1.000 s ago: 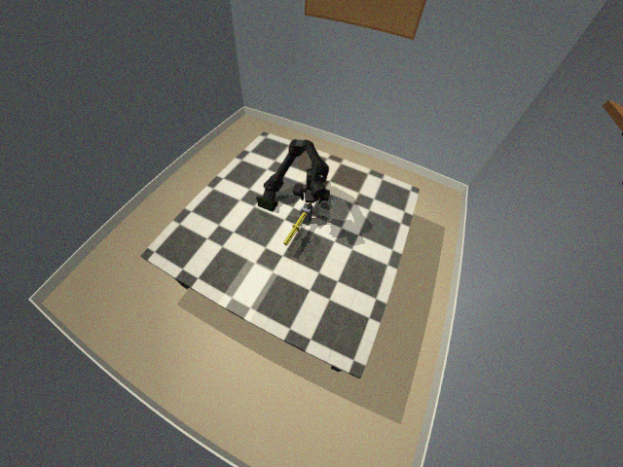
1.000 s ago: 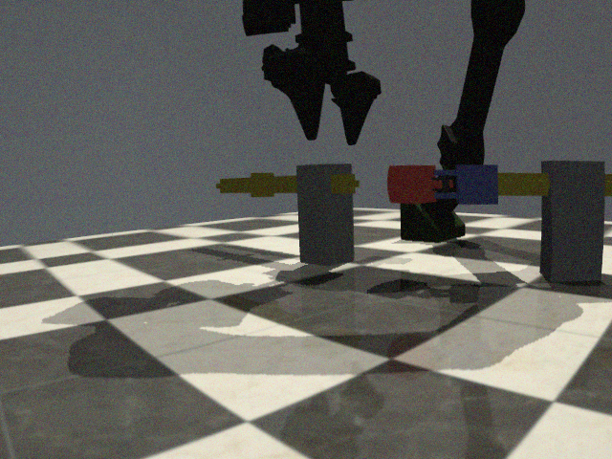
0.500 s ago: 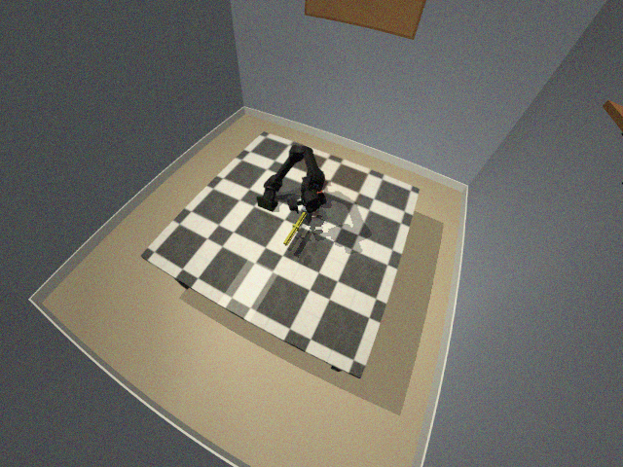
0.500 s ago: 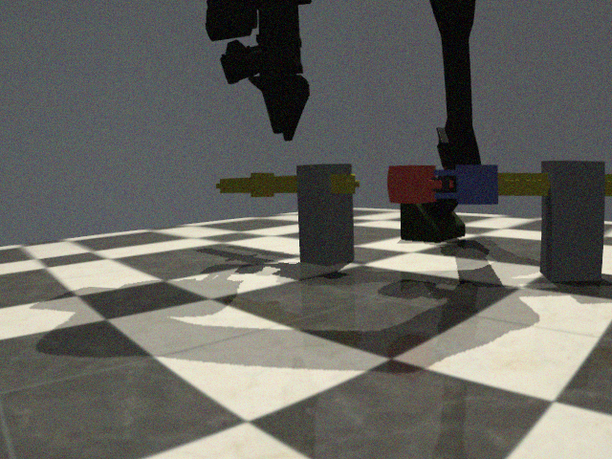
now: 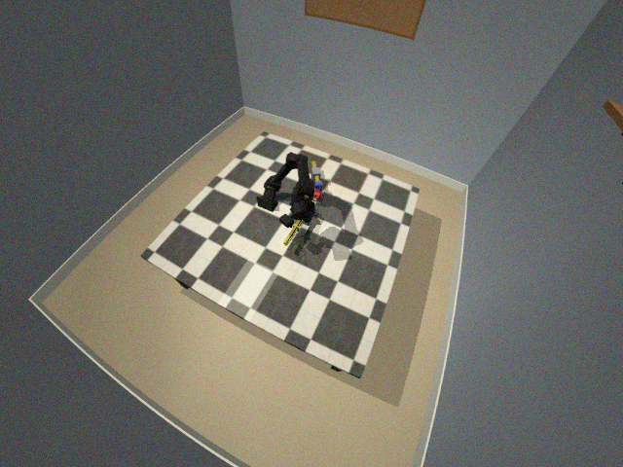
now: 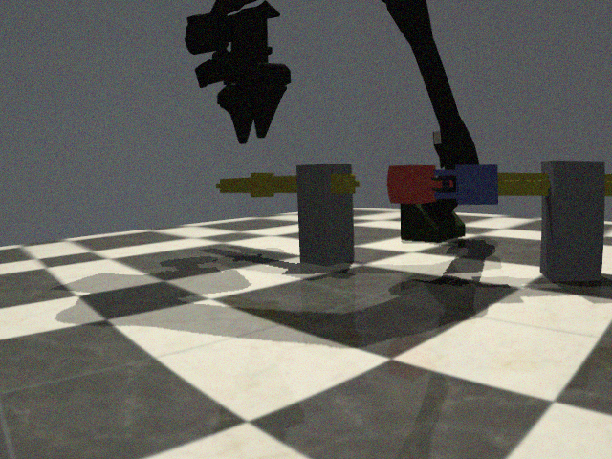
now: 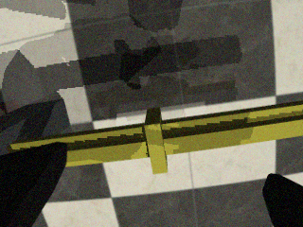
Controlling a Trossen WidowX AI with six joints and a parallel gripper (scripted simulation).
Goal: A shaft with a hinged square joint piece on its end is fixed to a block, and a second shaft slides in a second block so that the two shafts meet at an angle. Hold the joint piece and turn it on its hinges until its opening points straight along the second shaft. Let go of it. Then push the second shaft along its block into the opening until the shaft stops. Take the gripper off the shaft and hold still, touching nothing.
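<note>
My gripper (image 6: 251, 140) (image 7: 169, 169) is open and empty above the second shaft (image 5: 291, 234) (image 6: 284, 184) (image 7: 213, 125). In the wrist view this yellow shaft runs across between and beyond the fingertips, with its raised collar (image 6: 261, 185) (image 7: 156, 148) near the middle. The shaft passes through the second block (image 6: 323, 222). The red joint piece (image 5: 317, 194) (image 6: 412, 184) faces the shaft's end across a gap in the exterior view. It is hinged to a blue part (image 5: 317, 185) (image 6: 476, 184) on the first shaft (image 6: 521, 184), held by the first block (image 5: 316, 171) (image 6: 573, 222). Its exact alignment is unclear.
The arm's base (image 5: 266, 201) (image 6: 429, 222) stands on the checkered table top (image 5: 251, 281), beside the shafts. Both grey blocks stand upright as supports for the shafts. The arm hides the second block in the top view.
</note>
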